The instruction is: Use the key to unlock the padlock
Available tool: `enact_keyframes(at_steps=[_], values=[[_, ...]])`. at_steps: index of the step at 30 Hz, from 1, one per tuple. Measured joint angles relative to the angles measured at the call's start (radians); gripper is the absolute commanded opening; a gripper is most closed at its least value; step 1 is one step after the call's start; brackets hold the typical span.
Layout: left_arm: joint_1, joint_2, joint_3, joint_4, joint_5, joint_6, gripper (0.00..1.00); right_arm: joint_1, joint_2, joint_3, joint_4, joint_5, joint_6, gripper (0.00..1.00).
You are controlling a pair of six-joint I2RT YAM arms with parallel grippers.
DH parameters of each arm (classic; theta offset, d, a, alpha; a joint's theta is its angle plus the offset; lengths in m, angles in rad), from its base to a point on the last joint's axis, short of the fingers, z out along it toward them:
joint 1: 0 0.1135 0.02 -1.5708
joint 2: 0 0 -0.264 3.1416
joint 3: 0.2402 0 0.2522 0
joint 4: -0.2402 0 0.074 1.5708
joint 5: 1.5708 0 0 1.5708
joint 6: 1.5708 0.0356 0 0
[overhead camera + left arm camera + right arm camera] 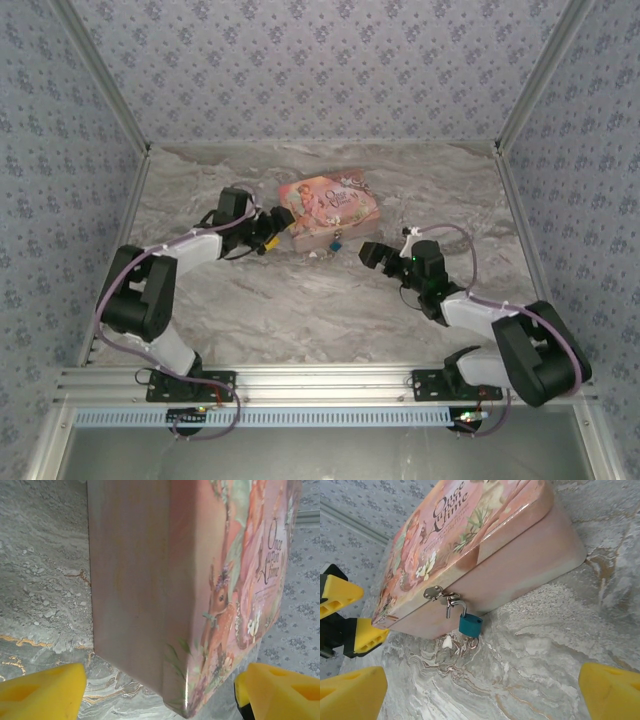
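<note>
Although the padlock (pixel 470 625) hangs from the hasp (pixel 437 594) of the pink box (pixel 520 565) at frame centre, its keyhole is hidden. The left gripper (pixel 160 692) and right gripper (pixel 481 692) both stand spread wide, their yellow fingers (pixel 612 690) cut off by the lower frame edges.

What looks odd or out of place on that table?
Nothing is spilled or broken. The teal padlock hangs from the hasp of the pink box. One stray small white scrap lies on the marble tabletop beside it.
</note>
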Motion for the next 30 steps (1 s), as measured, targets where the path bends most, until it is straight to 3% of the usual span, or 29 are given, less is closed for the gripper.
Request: enact_keyframes(at_steps=[11, 14, 17, 30], values=[[-0.021, 0.126, 0.043, 0.072, 0.048, -0.017, 0.78, 0.016, 0.289, 0.117, 0.156, -0.076, 0.027, 0.99], [-0.021, 0.13, 0.045, 0.087, 0.053, -0.016, 0.75, 0.019, 0.369, 0.153, 0.196, -0.105, 0.045, 0.88], [-0.021, 0.13, 0.044, 0.09, 0.052, -0.013, 0.74, 0.027, 0.432, 0.192, 0.229, -0.138, 0.053, 0.85], [-0.021, 0.124, 0.01, 0.147, 0.045, -0.009, 0.73, 0.057, 0.511, 0.245, 0.283, -0.139, 0.01, 0.83]])
